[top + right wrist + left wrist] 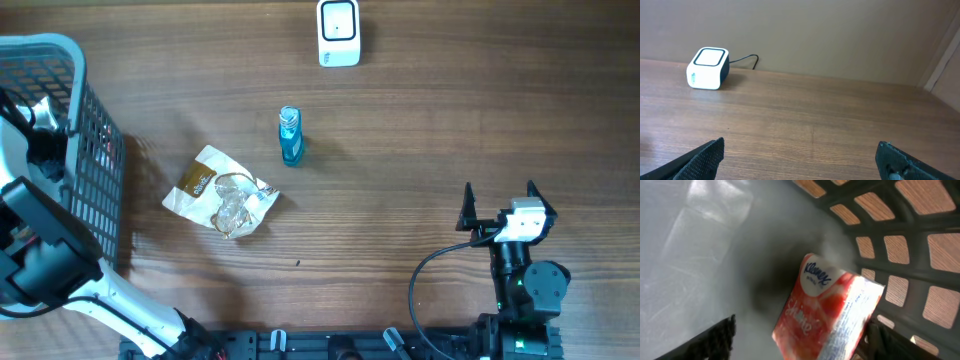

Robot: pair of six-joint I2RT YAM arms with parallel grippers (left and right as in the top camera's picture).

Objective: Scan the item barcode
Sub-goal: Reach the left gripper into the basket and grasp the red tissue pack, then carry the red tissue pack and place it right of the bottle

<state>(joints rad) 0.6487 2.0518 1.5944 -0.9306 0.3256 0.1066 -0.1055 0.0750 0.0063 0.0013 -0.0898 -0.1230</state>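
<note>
tissue pack (827,312) tilted inside basket (880,225), between my left jaws, wide, not gripping yet. right jaws wide, empty. risk: jaw catches basket mesh, or slick wrapper slips on closing.

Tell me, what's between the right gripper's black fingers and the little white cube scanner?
Nothing but bare brown wooden table lies between the right gripper and the white cube scanner; the right wrist view shows it.

light: even, soft | shadows: faint | left wrist: tissue pack (827,312) clear, lettering readable
</note>
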